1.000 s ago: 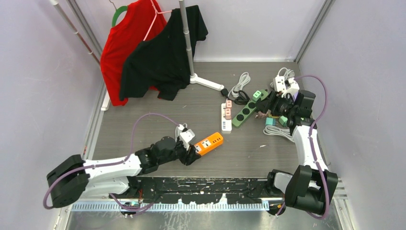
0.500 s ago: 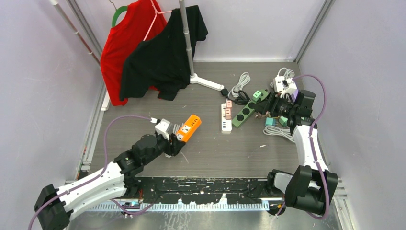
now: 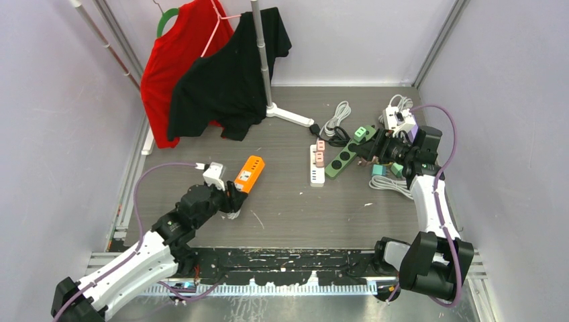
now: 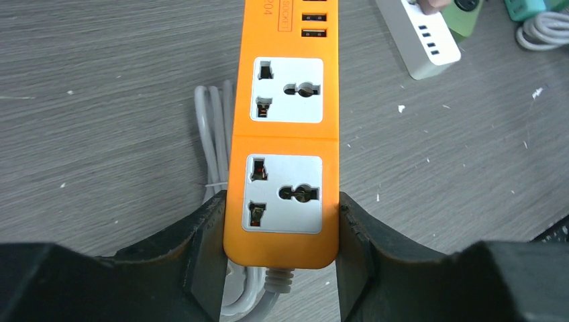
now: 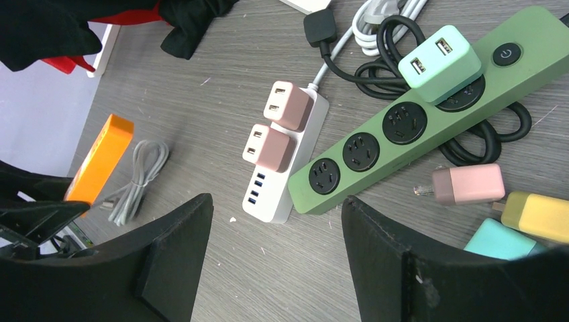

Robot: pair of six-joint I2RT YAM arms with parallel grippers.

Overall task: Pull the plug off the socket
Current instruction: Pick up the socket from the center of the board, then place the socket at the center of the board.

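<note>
1. Since every socket I can see on the orange power strip [image 4: 282, 141] is bare, I take the task's thing to be one of the two pink plugs [image 5: 270, 147]. They sit close together at the 12 o'clock end of the white power strip [image 5: 272, 198], a little to 3 o'clock of the counter's [image 3: 295, 208] middle.
2. A pink plug looks small, light and rigid, with smooth plastic sides that could slip. Only the friction of its pins should hold it in. I would grip it on the two faces that look out over the strip's long edges, since its neighbour leaves little room between them. The pull should go straight up off the strip, as rocking could strain the pins.
3. The white strip looks light too, and I expect it to lift with the plug unless something pins it down.
4. A mint adapter [image 5: 439, 64] sits the same way in the green power strip [image 5: 379, 137], just beside at 3 o'clock and slanting toward 1 o'clock. It may be the intended plug instead; I cannot tell.
5. The right claw [image 5: 275, 215] hangs above these strips, spread wide and empty.
6. The left claw [image 4: 282, 255], over at 9 o'clock, is clamped across the near end of the orange strip, with a grey cable [image 4: 215, 134] under it.
7. Loose pink, yellow and teal plugs [image 5: 468, 184] lie at 4 o'clock of the green strip.
</note>
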